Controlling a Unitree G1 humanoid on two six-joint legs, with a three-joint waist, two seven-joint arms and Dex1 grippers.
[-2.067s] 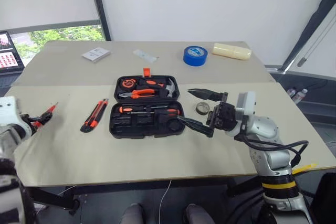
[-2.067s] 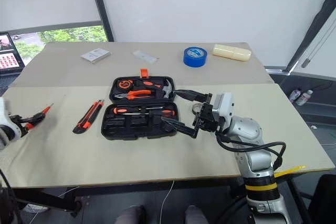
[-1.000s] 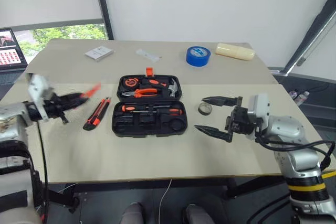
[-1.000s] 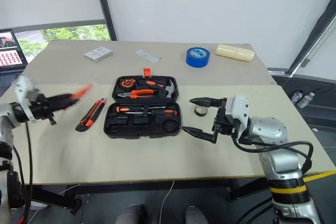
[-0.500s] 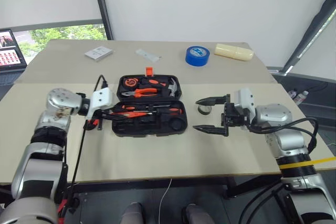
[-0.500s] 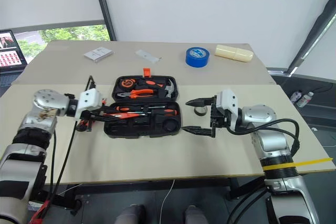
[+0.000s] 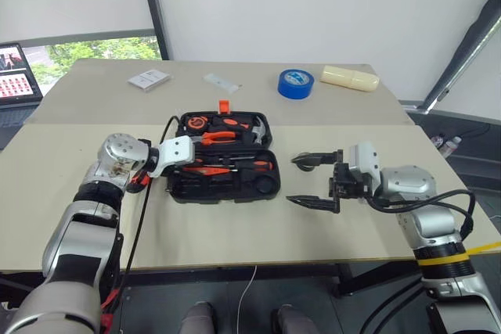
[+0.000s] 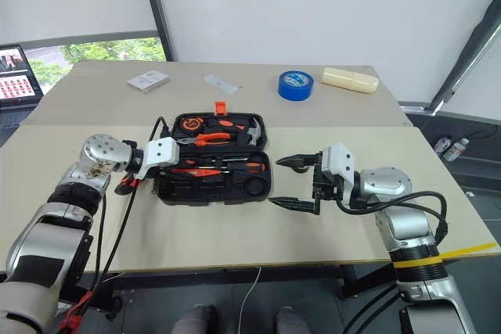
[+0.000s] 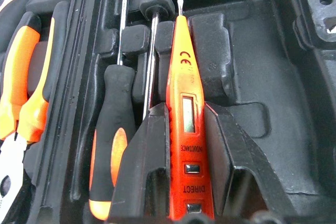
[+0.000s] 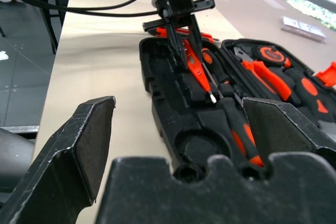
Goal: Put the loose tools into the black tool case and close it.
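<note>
A slim orange screwdriver [image 9: 188, 103] sits over the black tool case [image 7: 227, 185] holding black-and-orange handles; blue tape roll [image 7: 291, 83].

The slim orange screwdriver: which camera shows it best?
The left wrist view: the slim orange screwdriver sits close up between the left end effector's fingers. The right wrist view shows it smaller; the head views barely do.

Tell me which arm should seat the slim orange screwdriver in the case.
Left. The left gripper already holds the slim orange screwdriver over the black tool case; the right gripper hangs open beside it.
</note>
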